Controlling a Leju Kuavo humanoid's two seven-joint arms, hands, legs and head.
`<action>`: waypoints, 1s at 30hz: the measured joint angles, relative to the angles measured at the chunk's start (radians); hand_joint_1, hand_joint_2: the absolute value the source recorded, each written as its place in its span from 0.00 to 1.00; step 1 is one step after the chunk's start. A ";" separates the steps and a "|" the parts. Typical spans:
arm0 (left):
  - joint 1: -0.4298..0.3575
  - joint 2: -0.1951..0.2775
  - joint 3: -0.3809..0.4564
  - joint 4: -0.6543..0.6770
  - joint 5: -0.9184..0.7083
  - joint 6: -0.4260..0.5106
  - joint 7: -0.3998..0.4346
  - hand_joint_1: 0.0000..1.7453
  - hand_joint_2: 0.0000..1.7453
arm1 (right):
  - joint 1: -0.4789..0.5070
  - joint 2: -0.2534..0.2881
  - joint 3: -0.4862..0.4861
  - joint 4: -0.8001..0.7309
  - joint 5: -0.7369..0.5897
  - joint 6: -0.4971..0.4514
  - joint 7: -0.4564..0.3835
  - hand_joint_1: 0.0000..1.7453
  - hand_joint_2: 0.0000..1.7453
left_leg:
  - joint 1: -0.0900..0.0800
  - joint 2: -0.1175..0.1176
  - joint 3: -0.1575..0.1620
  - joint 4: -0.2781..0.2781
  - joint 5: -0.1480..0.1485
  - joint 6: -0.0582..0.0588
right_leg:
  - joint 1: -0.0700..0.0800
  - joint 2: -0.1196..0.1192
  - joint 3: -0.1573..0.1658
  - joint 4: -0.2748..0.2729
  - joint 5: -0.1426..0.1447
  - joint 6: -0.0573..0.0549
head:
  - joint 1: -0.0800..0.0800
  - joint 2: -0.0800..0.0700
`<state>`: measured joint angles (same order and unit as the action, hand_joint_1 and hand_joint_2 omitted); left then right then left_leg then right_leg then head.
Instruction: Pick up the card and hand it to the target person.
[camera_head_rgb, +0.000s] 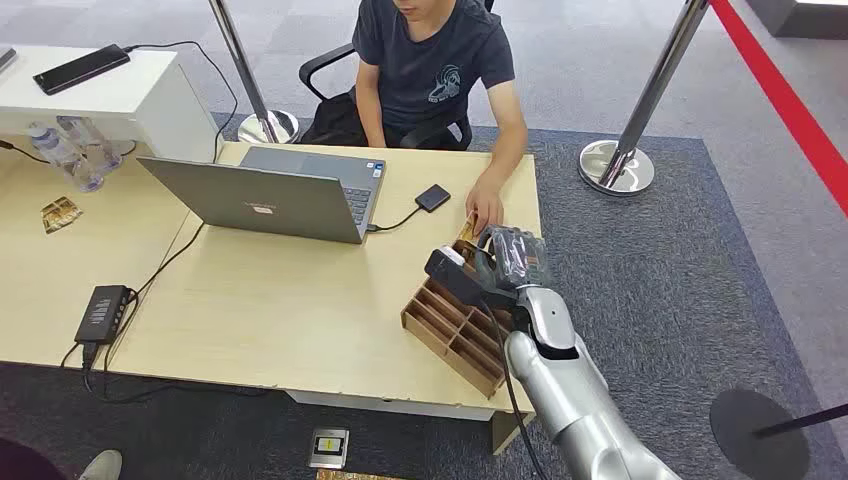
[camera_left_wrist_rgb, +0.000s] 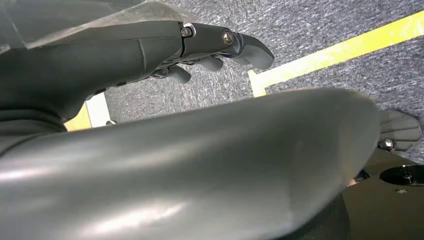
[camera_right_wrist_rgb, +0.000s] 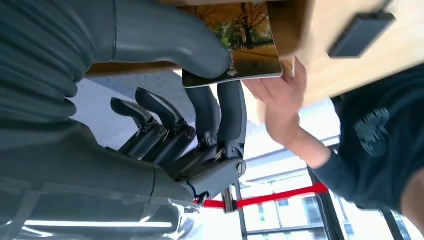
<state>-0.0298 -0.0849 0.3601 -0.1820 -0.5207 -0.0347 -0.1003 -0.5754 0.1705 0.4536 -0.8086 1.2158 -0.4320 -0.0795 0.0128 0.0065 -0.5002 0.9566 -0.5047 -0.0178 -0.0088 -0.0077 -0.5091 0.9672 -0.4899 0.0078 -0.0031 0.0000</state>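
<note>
My right hand (camera_head_rgb: 490, 262) is over the far end of the wooden card holder (camera_head_rgb: 455, 325) at the table's right side. Its thumb and a finger pinch a card (camera_right_wrist_rgb: 245, 47) printed with an autumn tree picture. The seated person's hand (camera_right_wrist_rgb: 277, 97) touches the card's far edge; in the head view that hand (camera_head_rgb: 486, 210) sits just beyond my fingers, with the card (camera_head_rgb: 466, 230) a small orange sliver between them. My left hand (camera_left_wrist_rgb: 210, 50) hangs beside my body above the carpet, fingers curled loosely, holding nothing.
An open grey laptop (camera_head_rgb: 270, 195) sits mid-table with a cable to a small black drive (camera_head_rgb: 432, 197). A power adapter (camera_head_rgb: 103, 312) lies at the left front, water bottles (camera_head_rgb: 70, 150) at far left. Stanchion posts (camera_head_rgb: 620, 160) stand behind the table (camera_head_rgb: 260, 310).
</note>
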 joint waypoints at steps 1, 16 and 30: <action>0.000 0.000 0.000 0.000 0.000 0.000 0.000 0.00 0.00 | 0.004 -0.001 0.000 -0.010 0.002 0.000 -0.001 1.00 1.00 | 0.000 0.000 0.000 0.000 0.000 0.000 | 0.000 0.000 0.000 0.000 0.000 0.000 | 0.000 0.000; 0.001 -0.002 0.002 0.000 -0.003 0.000 -0.008 0.00 0.00 | 0.131 -0.050 0.000 -0.389 0.033 0.057 -0.013 1.00 1.00 | 0.000 0.000 0.000 0.000 0.000 0.000 | 0.000 0.000 0.000 0.000 0.000 0.000 | 0.000 0.000; -0.003 -0.004 0.025 0.000 0.007 0.001 -0.011 0.00 0.00 | -0.009 -0.006 0.029 -0.356 -0.070 -0.020 -0.112 1.00 1.00 | 0.000 0.000 0.000 0.000 0.000 0.000 | 0.000 0.000 0.000 0.001 0.000 0.000 | 0.000 0.000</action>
<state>-0.0325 -0.0886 0.3847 -0.1820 -0.5140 -0.0338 -0.1111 -0.5847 0.1644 0.4830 -1.1647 1.1456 -0.4516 -0.1914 0.0129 0.0067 -0.5006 0.9565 -0.5044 -0.0182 -0.0087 -0.0077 -0.5090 0.9679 -0.4898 0.0076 -0.0029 0.0000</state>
